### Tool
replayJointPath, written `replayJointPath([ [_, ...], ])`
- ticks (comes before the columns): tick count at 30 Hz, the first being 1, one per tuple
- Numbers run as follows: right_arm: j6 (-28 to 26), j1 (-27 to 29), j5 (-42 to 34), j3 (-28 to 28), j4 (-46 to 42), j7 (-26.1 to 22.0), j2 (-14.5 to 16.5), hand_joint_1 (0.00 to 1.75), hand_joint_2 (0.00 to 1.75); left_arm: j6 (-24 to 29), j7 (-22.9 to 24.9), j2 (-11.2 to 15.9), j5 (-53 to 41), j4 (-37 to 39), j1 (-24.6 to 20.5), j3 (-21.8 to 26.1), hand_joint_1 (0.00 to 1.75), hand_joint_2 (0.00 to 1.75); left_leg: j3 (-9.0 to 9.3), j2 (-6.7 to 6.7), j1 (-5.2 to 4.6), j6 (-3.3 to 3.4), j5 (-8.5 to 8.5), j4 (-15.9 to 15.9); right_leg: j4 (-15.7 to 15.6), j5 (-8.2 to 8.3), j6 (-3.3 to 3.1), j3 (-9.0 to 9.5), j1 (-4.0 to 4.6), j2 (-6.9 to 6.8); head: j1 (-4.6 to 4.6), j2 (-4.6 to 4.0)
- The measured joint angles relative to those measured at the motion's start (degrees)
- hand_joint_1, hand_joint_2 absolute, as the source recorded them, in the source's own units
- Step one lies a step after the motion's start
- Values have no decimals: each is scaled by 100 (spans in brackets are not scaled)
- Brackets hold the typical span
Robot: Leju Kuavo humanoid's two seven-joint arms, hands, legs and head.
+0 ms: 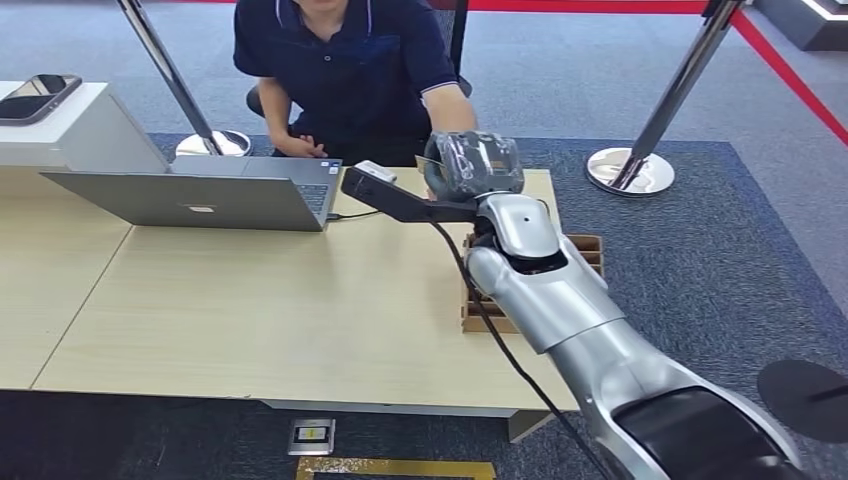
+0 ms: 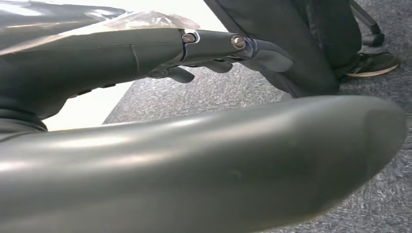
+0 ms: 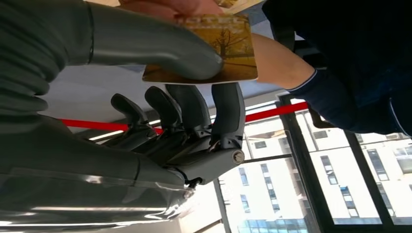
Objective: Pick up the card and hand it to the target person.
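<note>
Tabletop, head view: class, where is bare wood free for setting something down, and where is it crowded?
Free: the wide light-wood table between the laptop and the near edge, left of the cardboard box. Crowded: the far right corner, where the right hand holds the card out to the person.

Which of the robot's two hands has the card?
The right hand, raised toward the person, pinches the yellow card; the left hand holds nothing.
</note>
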Motion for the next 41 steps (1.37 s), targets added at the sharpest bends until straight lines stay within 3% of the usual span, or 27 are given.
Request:
replayJointPath([
  [6,14,-173,11,10,530,-20,203,139,175,0,2,0,0,0,0,-22,0,0,0,0,0,0,0,0,-1,0,0,0,0,0,-1,0],
  [10,26,-198,40,12,736,-34,269,124,175,0,52,1,7,0,1,-20,0,0,0,0,0,0,0,0,-1,0,0,0,0,0,-1,0],
  [11,30,-199,54,13,776,-34,282,113,175,0,56,2,8,0,2,-20,0,0,0,0,0,0,0,0,-1,0,0,0,0,0,-1,0],
  [13,37,-199,73,16,849,-34,301,50,175,0,62,2,9,0,2,-20,0,0,0,0,0,0,0,0,-1,0,0,0,0,0,-1,0],
  [15,40,-200,83,17,912,-35,311,3,175,0,63,3,9,0,2,-20,0,0,0,0,0,0,0,0,-1,0,0,0,0,0,-1,0],
  [20,-3,-201,100,17,1029,-45,315,0,175,0,57,7,-8,0,2,-22,0,0,0,0,0,0,0,0,-1,0,0,0,0,0,-1,0],
  [24,-56,-201,100,17,1074,-45,315,0,0,1,52,7,-16,0,2,-22,0,0,0,0,0,0,0,1,-1,0,0,-1,0,0,0,0],
  [28,-321,-198,101,17,1086,-64,291,0,0,1,68,7,-17,1,4,-22,0,0,0,0,0,0,0,1,-1,0,0,-2,0,0,-1,0],
  [33,-1282,13,188,-14,845,-136,92,0,0,2,104,6,47,2,12,-20,0,0,1,-2,0,1,0,1,-6,0,0,-1,0,0,-1,0],
  [37,-1885,623,436,-203,149,-74,-232,0,0,3,157,2,91,2,23,-20,0,0,0,-2,0,3,-3,2,-12,0,1,0,0,0,-1,0],
  [41,-2437,1593,821,-610,-1070,55,-615,0,0,3,158,-9,122,2,38,-20,0,0,-1,-17,2,8,-6,2,-23,-3,5,9,0,-2,1,0],
])
